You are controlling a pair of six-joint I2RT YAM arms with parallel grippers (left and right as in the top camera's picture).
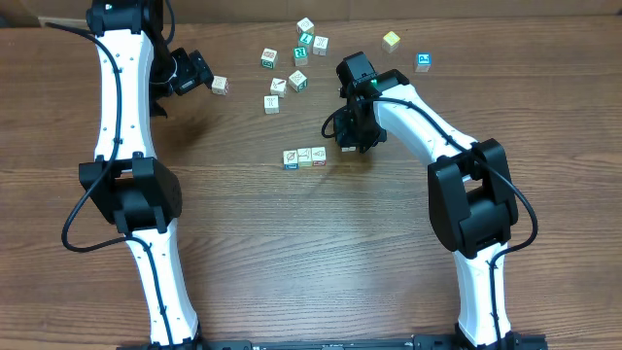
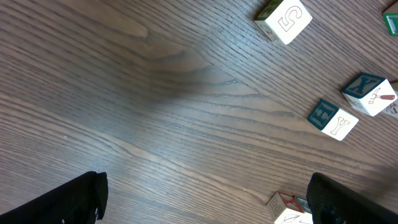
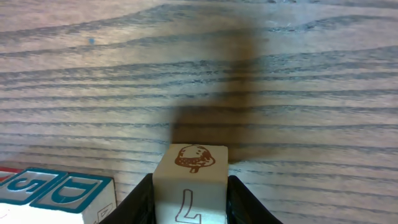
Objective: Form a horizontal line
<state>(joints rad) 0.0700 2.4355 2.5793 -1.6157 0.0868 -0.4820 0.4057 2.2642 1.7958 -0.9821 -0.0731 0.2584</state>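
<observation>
The brown wood-grain table (image 1: 233,224) fills the overhead view. The white left arm (image 1: 121,107) reaches up its left side, and the white right arm (image 1: 428,126) bends in from the right toward the middle.

The left gripper (image 1: 199,73) hangs over bare wood with its dark fingers (image 2: 84,196) spread wide and nothing between them. A red-marked pale cube (image 2: 289,208) lies just beside one finger.

The right gripper (image 1: 348,144) is closed on a small pale wooden cube with a brown acorn-like picture on top (image 3: 189,165), one black finger pressed on each side. From above, the wrist hides this acorn cube.

The horizontal line (image 1: 305,157) lies mid-table just to the left of the right gripper. Three small pale wooden picture cubes with blue, green and red marks touch edge to edge. In the right wrist view its blue-lettered end (image 3: 56,193) sits near the acorn cube but apart, with one gripper finger between them.

Loose cubes (image 1: 297,80) of the same kind are scattered well above the line. Two more (image 1: 391,40) lie beyond the right wrist.
</observation>
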